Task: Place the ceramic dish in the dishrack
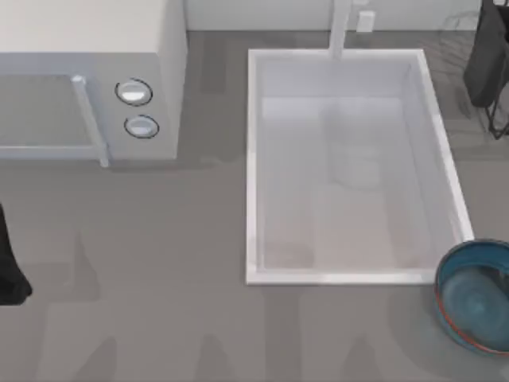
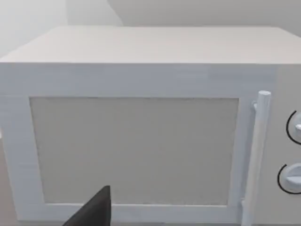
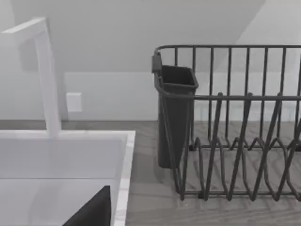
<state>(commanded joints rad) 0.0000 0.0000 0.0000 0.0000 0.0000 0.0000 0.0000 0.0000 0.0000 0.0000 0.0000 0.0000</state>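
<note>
Sitting just beside the sink basin's [image 1: 342, 274] near right corner, the ceramic dish [image 1: 475, 294] is untouched; the dishrack [image 3: 235, 141] stands past the sink's far right corner, a faucet [image 3: 44, 75] rising behind the sink. Whether either gripper's fingers are apart, I cannot tell.

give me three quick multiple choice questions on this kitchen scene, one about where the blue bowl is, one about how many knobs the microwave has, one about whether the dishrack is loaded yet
1. Where does the ceramic dish sit?
A. inside the sink basin
B. on the counter by the sink basin's near right corner
C. on top of the microwave

2. How many round knobs does the microwave show?
A. one
B. two
C. four

3. What state is the dishrack in?
A. no dish in its visible slots
B. holding the ceramic dish
C. tipped on its side

Answers:
1 B, the top view shows it outside the sink basin, at the table's right edge.
2 B, two knobs stand one above the other beside the door handle.
3 A, the right wrist view shows upright wires with bare slots.
</note>
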